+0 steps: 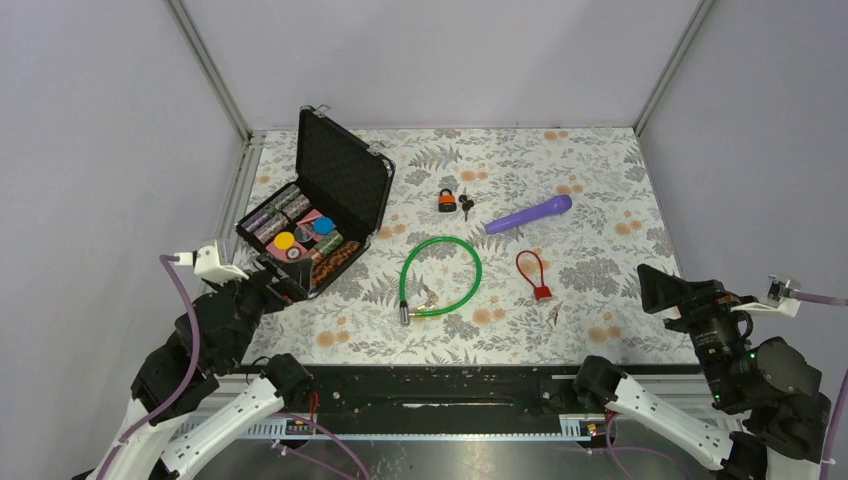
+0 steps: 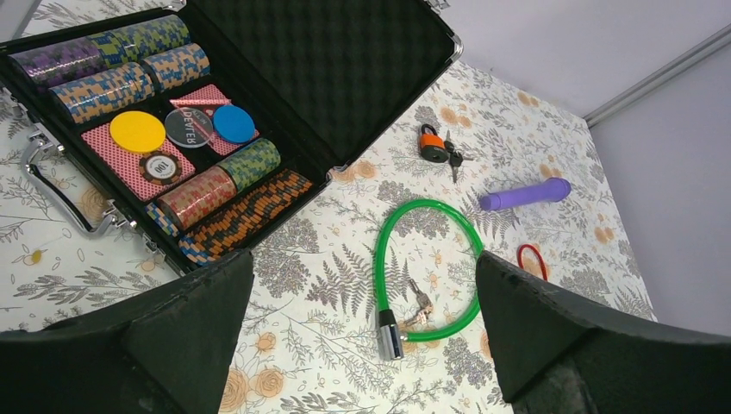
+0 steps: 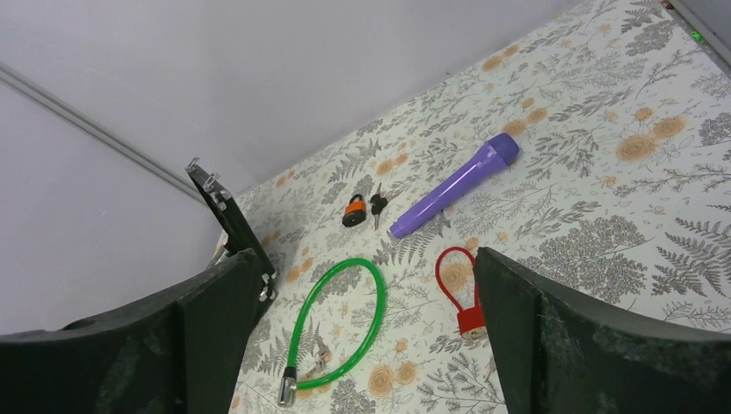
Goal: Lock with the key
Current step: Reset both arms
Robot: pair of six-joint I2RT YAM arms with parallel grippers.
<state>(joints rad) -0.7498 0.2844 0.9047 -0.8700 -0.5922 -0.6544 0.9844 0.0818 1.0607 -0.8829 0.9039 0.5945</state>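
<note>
Hard to read first: a small bunch of keys [image 2: 420, 304] lies at the silver metal barrel of the green cable lock [image 1: 441, 278], and I cannot tell whether a key sits in the barrel or just rests against it. The cable's two ends meet at that barrel, latched or not is unclear. A tiny loose key [image 1: 553, 315] near the red cable lock [image 1: 535, 274] is barely more than a speck. In the left wrist view that red lock is mostly hidden behind a finger [image 2: 552, 336]. In the right wrist view only the lid edge of the case shows.

Now the container: the black foam-lined case [image 1: 345, 175] stands open at the table's left, lid upright. Inside are rows of striped poker chips [image 2: 103, 73] on their sides, red-backed card decks [image 2: 129, 159], and a yellow disc [image 2: 137, 131], a blue disc [image 2: 234, 123] and a dark dealer button [image 2: 190, 128] on top.

The green cable lock lies mid-table, untouched. Behind it sit an orange padlock [image 1: 447, 200] with its own keys [image 1: 466, 206], and a purple plastic torch [image 1: 529, 214] to the right.

The left gripper [image 1: 280, 276] hovers by the case's near corner, jaws spread wide, holding nothing. The right gripper [image 1: 662, 286] sits at the table's right edge, equally wide and empty.
</note>
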